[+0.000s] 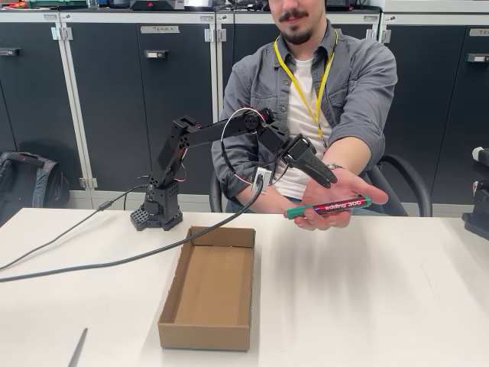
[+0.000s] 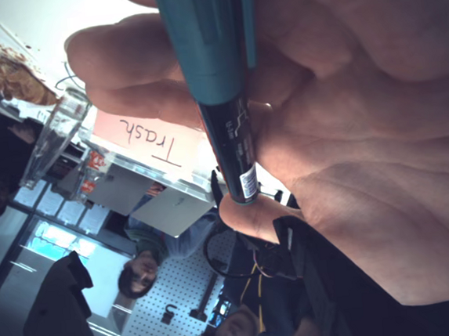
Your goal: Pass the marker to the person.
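The marker [image 1: 328, 207], with a green cap and a red-and-white label, lies across the open palm [image 1: 340, 191] of the person [image 1: 306, 84] seated behind the table. My gripper [image 1: 332, 182] hangs just above that palm near the wrist, pointing down to the right. Its jaws are fully open with nothing between them, and it is clear of the marker. In the wrist view the marker [image 2: 218, 98] fills the top centre, resting on the palm [image 2: 366, 163] with the fingers curled under it.
An open cardboard box [image 1: 210, 287] sits mid-table in front of the arm's base [image 1: 157, 210]. A black cable [image 1: 114, 264] runs from the arm across the left of the table. A thin grey rod [image 1: 76, 348] lies at the front left edge. A black device [image 1: 477, 214] stands at the right edge.
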`<state>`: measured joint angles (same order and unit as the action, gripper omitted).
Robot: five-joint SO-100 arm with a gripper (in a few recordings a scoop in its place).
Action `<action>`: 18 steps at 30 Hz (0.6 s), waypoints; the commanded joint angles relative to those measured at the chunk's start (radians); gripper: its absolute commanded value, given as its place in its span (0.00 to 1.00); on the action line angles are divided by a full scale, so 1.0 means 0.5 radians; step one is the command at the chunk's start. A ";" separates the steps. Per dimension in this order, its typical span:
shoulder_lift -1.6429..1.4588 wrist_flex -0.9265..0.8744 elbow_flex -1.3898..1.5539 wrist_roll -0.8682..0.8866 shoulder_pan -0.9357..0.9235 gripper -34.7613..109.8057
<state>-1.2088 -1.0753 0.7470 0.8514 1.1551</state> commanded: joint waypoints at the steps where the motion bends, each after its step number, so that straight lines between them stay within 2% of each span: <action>1: -0.031 0.006 -0.061 -0.025 -0.043 0.61; 18: -0.077 0.031 -0.126 -0.132 -0.175 0.61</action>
<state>-1.2088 -1.0753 0.7409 0.7869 1.0769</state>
